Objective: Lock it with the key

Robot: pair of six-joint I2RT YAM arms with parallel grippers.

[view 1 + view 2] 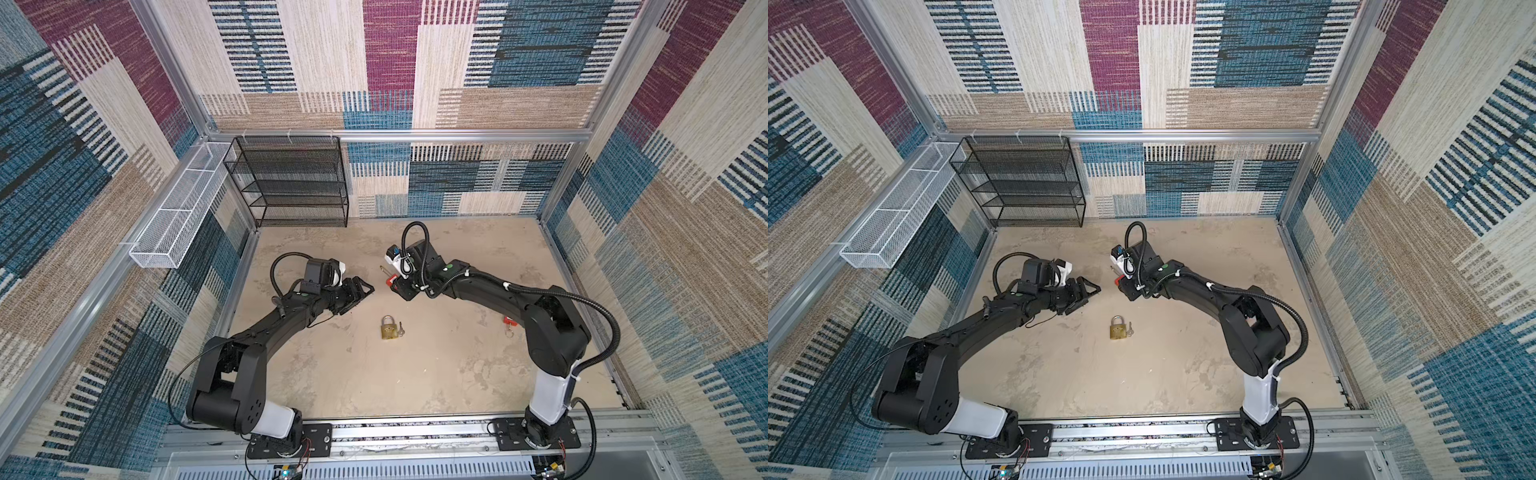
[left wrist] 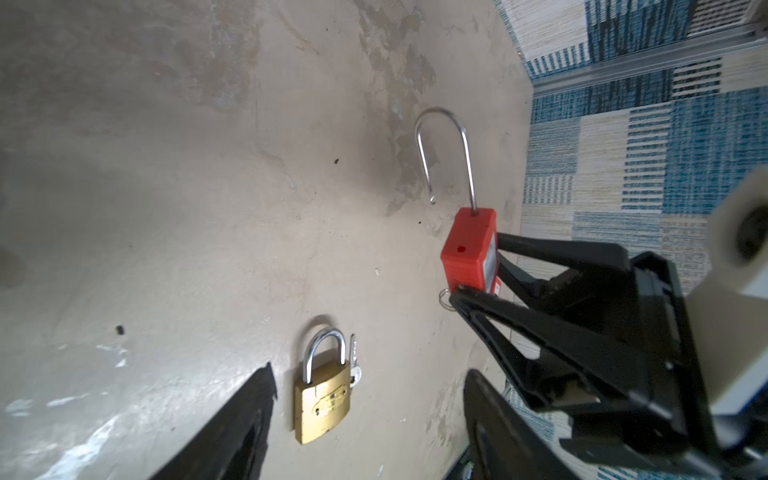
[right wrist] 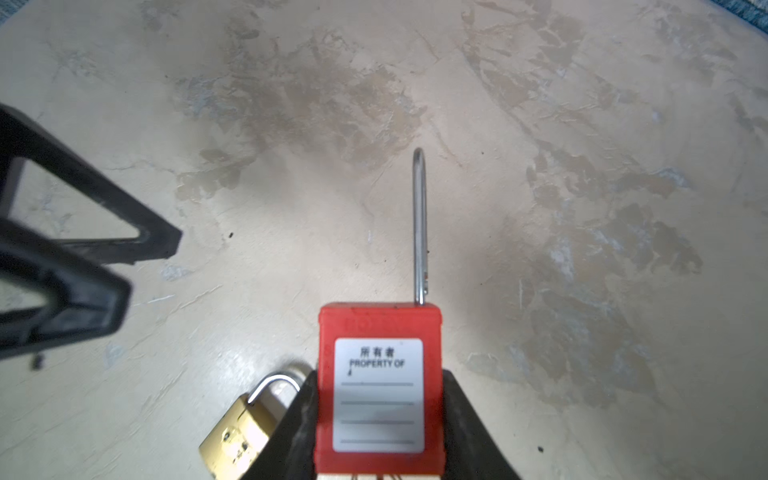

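Note:
My right gripper [image 1: 394, 283] [image 3: 378, 436] is shut on the body of a red padlock [image 1: 390, 281] [image 1: 1120, 279] [image 2: 467, 249] [image 3: 378, 390], held above the table. Its long steel shackle [image 2: 465, 158] [image 3: 419, 224] stands open, the free end out of the body. A small wire ring [image 2: 444, 297] shows at the lock's base; whether a key sits there I cannot tell. My left gripper [image 1: 360, 298] [image 1: 1090, 296] [image 2: 368, 415] is open and empty, just left of the red padlock. A small red-headed key [image 1: 508, 322] lies by the right arm's elbow.
A brass padlock [image 1: 388, 330] [image 1: 1118, 330] [image 2: 322, 401] [image 3: 237, 436] with a shut shackle lies mid-table, a silver key [image 1: 400, 328] [image 1: 1130, 328] [image 2: 353, 361] beside it. A black mesh shelf [image 1: 291, 183] and a white wire basket [image 1: 178, 212] stand at the back left.

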